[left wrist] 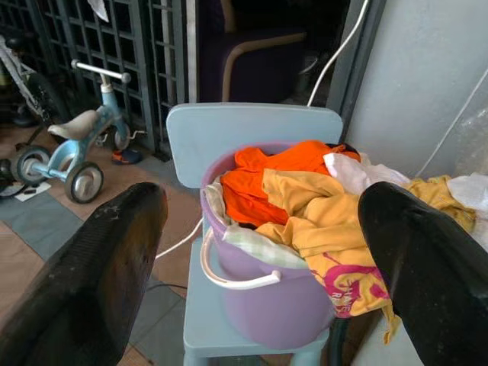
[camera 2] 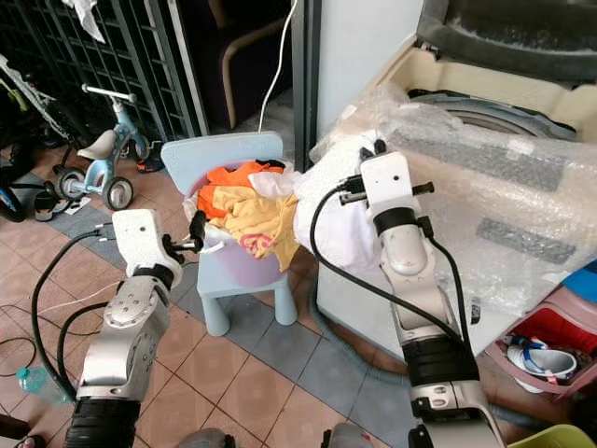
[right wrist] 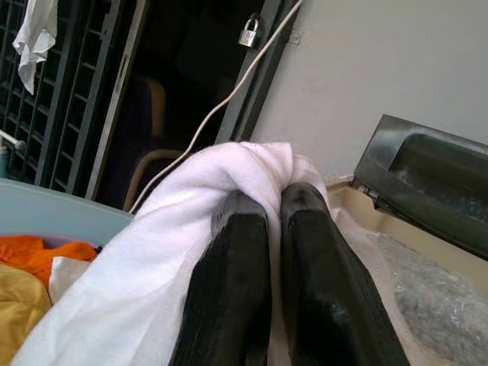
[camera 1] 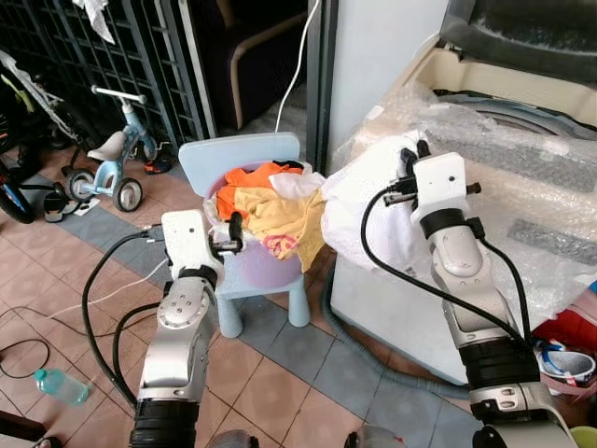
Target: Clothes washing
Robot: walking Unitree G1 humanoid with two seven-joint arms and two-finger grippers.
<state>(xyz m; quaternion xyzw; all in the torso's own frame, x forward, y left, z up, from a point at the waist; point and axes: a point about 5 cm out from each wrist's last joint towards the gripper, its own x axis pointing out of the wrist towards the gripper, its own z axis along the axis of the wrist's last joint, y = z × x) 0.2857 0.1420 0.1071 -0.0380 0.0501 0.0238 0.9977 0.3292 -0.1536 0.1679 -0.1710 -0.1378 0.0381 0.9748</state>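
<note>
Left eye view, going from left: a bottle [camera 1: 62,385] lies on the floor [camera 1: 270,373], and a tricycle [camera 1: 110,163] stands by the dark grille. The left tool [camera 1: 233,233] hovers just beside the purple bucket [camera 1: 266,261], its fingers [left wrist: 91,267] spread wide and holding nothing. The bucket sits on a pale blue chair [camera 1: 244,159], heaped with an orange garment [camera 1: 244,187] and a yellow one [camera 1: 280,219] that spills over the rim toward the washer.

Right of that, the right tool [right wrist: 274,221] is pressed together on a white cloth [camera 1: 368,210], pinching a fold near its top. The cloth hangs against the corner of the washer [camera 1: 485,140], whose top is wrapped in bubble film [camera 1: 522,177]; its lid [camera 2: 513,33] stands raised behind.

The step in hand looks like carrying the cloth into the drum. To do it well, I would lift high enough that the trailing hem passes the washer's edge and the film, move over the opening, and only then let go, so nothing drapes outside. The yellow garment touches the cloth and could be dragged along.

No brand, label or legible writing can be made out; the pink print on the yellow garment is too small to read.
</note>
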